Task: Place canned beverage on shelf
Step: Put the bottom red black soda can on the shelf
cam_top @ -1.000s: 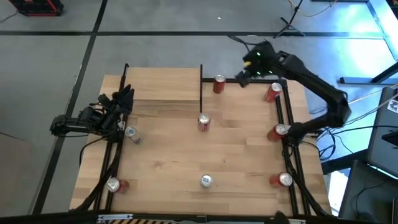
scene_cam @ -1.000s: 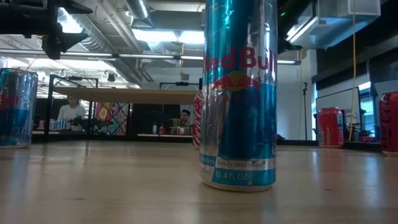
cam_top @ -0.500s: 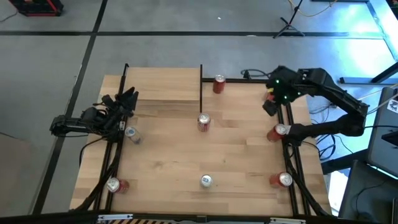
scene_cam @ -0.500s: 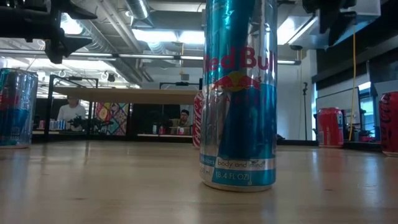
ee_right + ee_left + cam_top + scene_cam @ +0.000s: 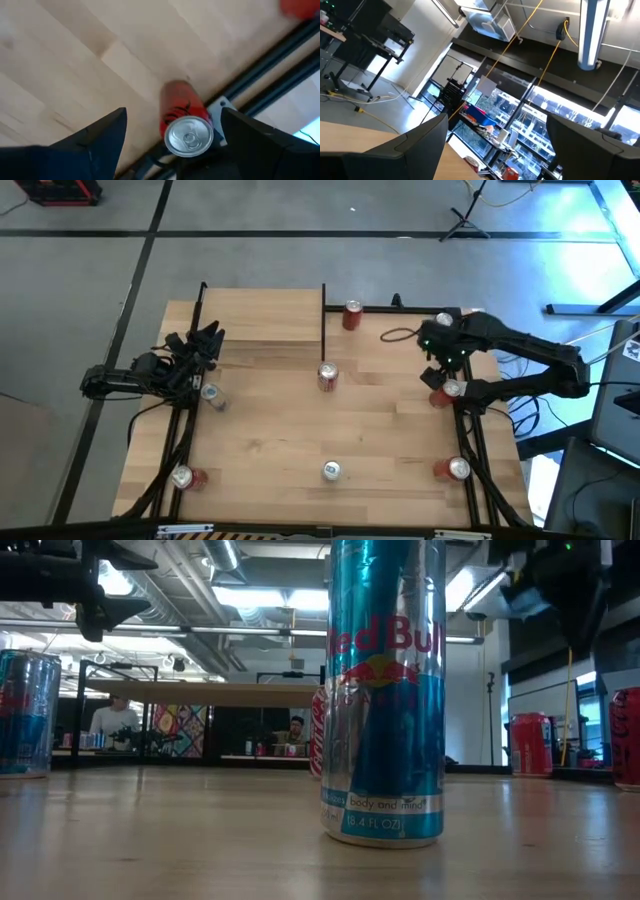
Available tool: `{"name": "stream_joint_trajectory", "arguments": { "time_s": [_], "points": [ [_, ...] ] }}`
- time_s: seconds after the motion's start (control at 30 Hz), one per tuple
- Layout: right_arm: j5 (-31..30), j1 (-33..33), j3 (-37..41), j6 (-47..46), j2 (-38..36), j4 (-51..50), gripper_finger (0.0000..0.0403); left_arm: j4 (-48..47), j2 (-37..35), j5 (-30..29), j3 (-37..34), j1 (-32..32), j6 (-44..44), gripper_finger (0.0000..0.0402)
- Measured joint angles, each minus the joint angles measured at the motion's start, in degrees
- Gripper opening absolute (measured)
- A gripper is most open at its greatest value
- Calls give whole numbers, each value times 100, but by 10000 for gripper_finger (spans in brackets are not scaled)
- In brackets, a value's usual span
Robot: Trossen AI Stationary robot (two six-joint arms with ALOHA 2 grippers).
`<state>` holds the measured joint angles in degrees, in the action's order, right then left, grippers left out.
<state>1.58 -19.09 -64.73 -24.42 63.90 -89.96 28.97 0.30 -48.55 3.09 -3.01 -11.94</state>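
Since a second ago the right arm has swung from the counter's far edge back toward its right rail, and its right tool (image 5: 433, 372) now hangs open above a red can (image 5: 185, 126) that stands upright just beside the black rail (image 5: 260, 95). That can has a bright silver top with a pull tab and a dark mark on its red side. Nothing is held between the fingers.

On the left, the left arm is folded high over the counter's edge, its left tool (image 5: 207, 340) open and empty, next to a silver can (image 5: 212, 394).

At the far left of the counter (image 5: 300, 430) the shelf (image 5: 262, 315) stands, a pale wood board with thin black posts; no can is on it. More cans stand about the pale, planked counter, among them a tall blue-and-silver can (image 5: 385, 690) close to the low camera.
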Motion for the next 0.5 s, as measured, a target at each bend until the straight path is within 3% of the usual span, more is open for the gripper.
{"name": "stream_joint_trajectory", "arguments": {
  "time_s": [0.5],
  "points": [
    [-22, -3, 1345, -70, 9, -5, 312, 0, 0, -36, 0, 0, -3, 332]
  ]
}}
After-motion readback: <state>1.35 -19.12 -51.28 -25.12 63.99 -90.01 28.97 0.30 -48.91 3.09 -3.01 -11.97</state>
